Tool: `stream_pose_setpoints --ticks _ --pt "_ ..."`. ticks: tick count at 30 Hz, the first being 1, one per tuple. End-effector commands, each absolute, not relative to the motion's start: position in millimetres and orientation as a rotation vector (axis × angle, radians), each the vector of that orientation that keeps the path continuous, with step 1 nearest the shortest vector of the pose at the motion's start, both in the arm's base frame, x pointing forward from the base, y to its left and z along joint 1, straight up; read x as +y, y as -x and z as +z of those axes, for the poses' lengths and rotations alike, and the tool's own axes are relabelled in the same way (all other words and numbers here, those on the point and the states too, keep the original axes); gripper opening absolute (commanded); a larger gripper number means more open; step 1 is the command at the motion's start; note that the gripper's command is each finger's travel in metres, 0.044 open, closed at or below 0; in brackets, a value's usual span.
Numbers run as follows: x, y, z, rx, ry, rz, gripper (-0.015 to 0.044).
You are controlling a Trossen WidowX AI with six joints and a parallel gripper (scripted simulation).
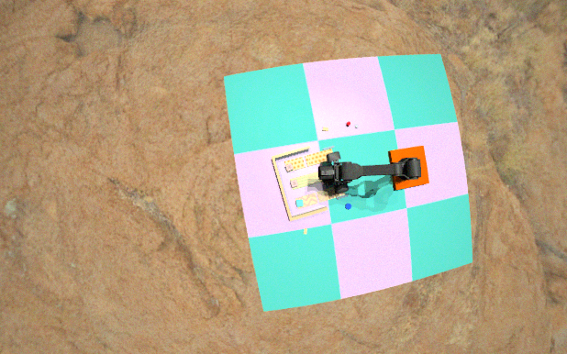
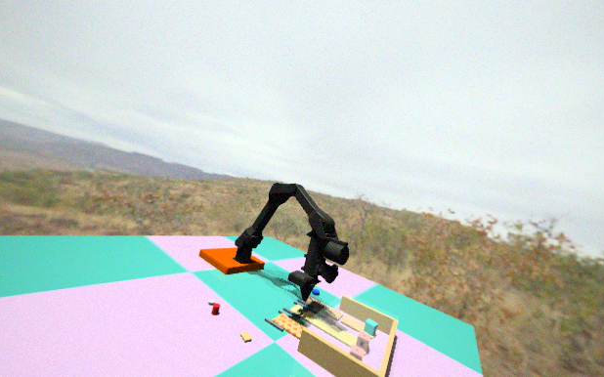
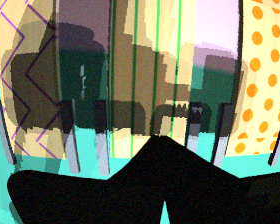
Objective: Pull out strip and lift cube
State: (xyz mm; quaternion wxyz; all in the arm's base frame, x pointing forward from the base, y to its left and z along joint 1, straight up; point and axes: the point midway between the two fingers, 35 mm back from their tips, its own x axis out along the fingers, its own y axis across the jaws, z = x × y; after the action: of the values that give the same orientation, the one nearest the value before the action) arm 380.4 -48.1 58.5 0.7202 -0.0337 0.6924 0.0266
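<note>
Three strips lie side by side, reaching into a tan three-sided fence (image 1: pixel 280 183) (image 2: pixel 343 360): an orange dotted strip (image 1: pixel 310 160) (image 2: pixel 289 322) (image 3: pixel 265 83), a pale green-striped middle strip (image 1: pixel 305 182) (image 2: pixel 329 328) (image 3: pixel 145 36) and a zigzag strip (image 1: pixel 313 200) (image 3: pixel 24 63). A cyan cube (image 1: pixel 299 203) (image 2: pixel 370 326) sits at the far end of the zigzag strip. Pink cubes (image 1: pixel 294 183) (image 2: pixel 365 337) sit at the far ends of the other two. Any label is too small to read. My gripper (image 2: pixel 305 296) (image 3: pixel 157 143) is shut, its tip low over the near end of the middle strip.
A blue object (image 1: pixel 348 206) (image 2: pixel 316 291) lies near the zigzag strip's near end. A red cylinder (image 1: pixel 348 124) (image 2: pixel 215 309) and a small tan block (image 1: pixel 325 128) (image 2: pixel 245 336) lie apart on the checkered floor. The arm stands on an orange base (image 1: pixel 397 158) (image 2: pixel 221 259).
</note>
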Motion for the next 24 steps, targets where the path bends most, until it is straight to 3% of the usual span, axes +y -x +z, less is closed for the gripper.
stream_pose_setpoints --ticks 1,24 --pt "-46.8 -379.3 49.1 1.534 0.074 0.065 0.0000" --pt "-45.4 -375.8 22.2 1.534 0.074 0.065 0.0000"
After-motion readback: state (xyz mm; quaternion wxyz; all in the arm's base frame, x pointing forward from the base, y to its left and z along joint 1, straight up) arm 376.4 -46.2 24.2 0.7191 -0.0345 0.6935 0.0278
